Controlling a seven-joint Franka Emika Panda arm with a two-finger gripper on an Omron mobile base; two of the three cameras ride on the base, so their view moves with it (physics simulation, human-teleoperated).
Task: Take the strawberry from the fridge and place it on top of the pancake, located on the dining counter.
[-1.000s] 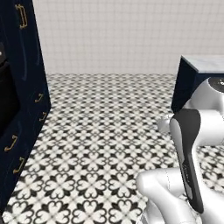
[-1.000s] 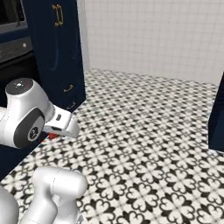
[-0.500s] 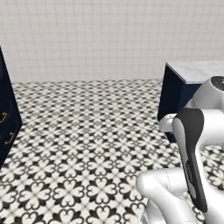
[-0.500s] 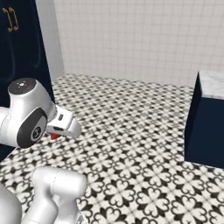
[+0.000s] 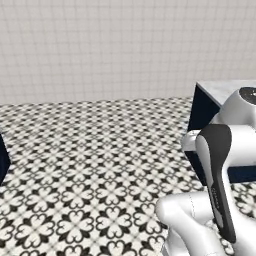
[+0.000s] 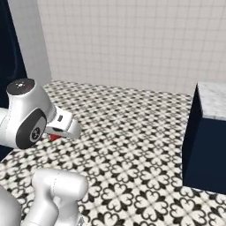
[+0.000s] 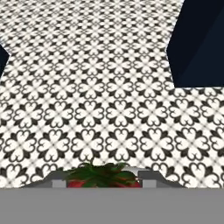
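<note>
My gripper (image 7: 104, 180) is shut on the strawberry (image 7: 103, 173); its green leaves and red flesh sit between the two fingertips at the bottom of the hand view. From the right base view, a bit of the red strawberry (image 6: 54, 137) peeks out under the white hand. The dining counter (image 5: 223, 90), a marble slab on a navy base, stands to the right, with its near end (image 6: 212, 100) ahead of the arm. Its navy side (image 7: 202, 41) lies at the upper right of the hand view. The pancake and the fridge are out of view.
Black-and-white patterned floor tiles (image 5: 100, 150) stretch to a white tiled wall (image 5: 110, 45). A navy cabinet (image 6: 8, 39) and a grey panel (image 6: 31, 48) stand at the far left. A dark corner (image 7: 2, 57) sits at the hand view's left edge.
The whole scene has slid left in both base views: the base has moved. Navy cabinets have mostly left the frame and the dining counter has come closer. The grip on the strawberry is unchanged.
</note>
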